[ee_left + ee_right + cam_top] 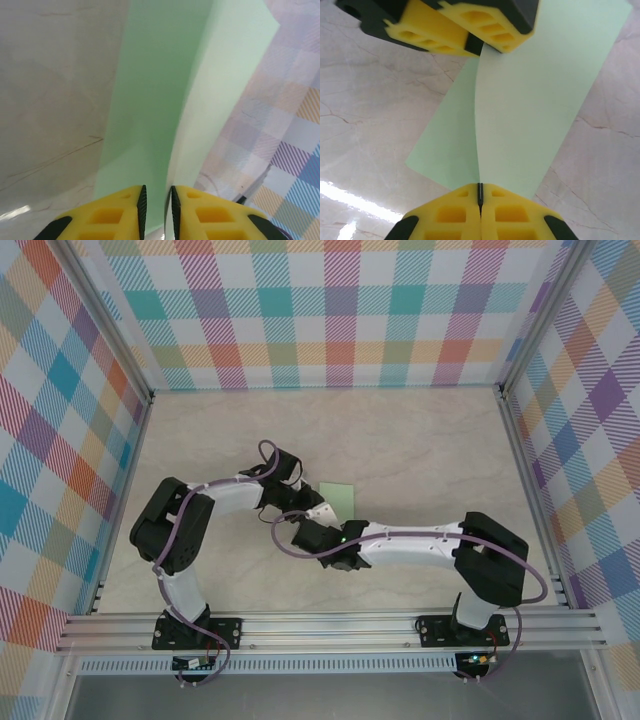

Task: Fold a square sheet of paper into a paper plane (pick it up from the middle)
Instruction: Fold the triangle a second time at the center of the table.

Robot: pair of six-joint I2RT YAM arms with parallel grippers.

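The square sheet of paper (340,500) is pale green and lies mid-table, pinched up into a raised ridge along its middle. In the right wrist view the ridge of the paper (530,100) runs straight into my right gripper (480,186), whose yellow fingers are shut on it. At the ridge's far end the left gripper (476,47) straddles the paper. In the left wrist view the left gripper (157,192) has its jaws a narrow gap apart. The paper (150,100) passes between them, with its lighter flap against the right pad.
The marble-look tabletop (420,440) stretches bare to the back and right. Plaid walls on aluminium posts (520,450) close off three sides. Both arms cross in front of the paper, above the front rail (330,625).
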